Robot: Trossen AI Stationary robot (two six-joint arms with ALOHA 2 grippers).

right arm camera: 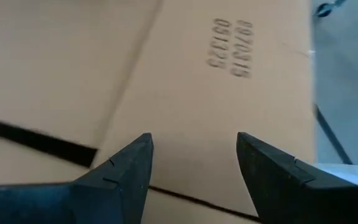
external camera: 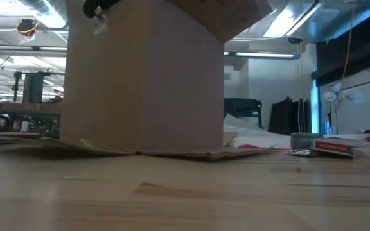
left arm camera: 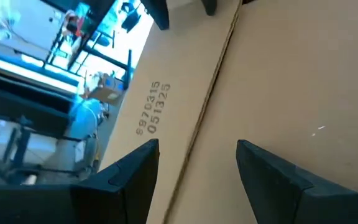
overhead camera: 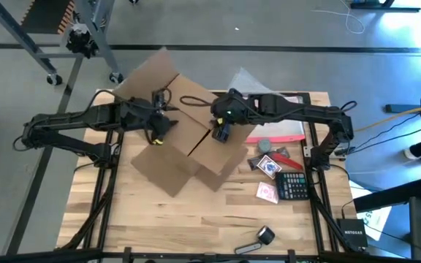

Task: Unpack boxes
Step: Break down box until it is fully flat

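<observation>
Both dark arms reach in from opposite sides of the table and meet near its far middle. The left arm stretches from the left edge, its long links nearly level, bent at the elbow, with the wrist angled inward. The left gripper point(overhead camera: 159, 126) points down and toward the centre; in its wrist view the two dark fingers point(left arm camera: 132, 171) stand well apart with a clear gap between them. The right arm rises from its base at the right edge, folds at the elbow and extends leftward. The right gripper point(overhead camera: 221, 131) points downward, its fingers point(right arm camera: 129, 163) likewise spread, nothing clamped between them.
</observation>
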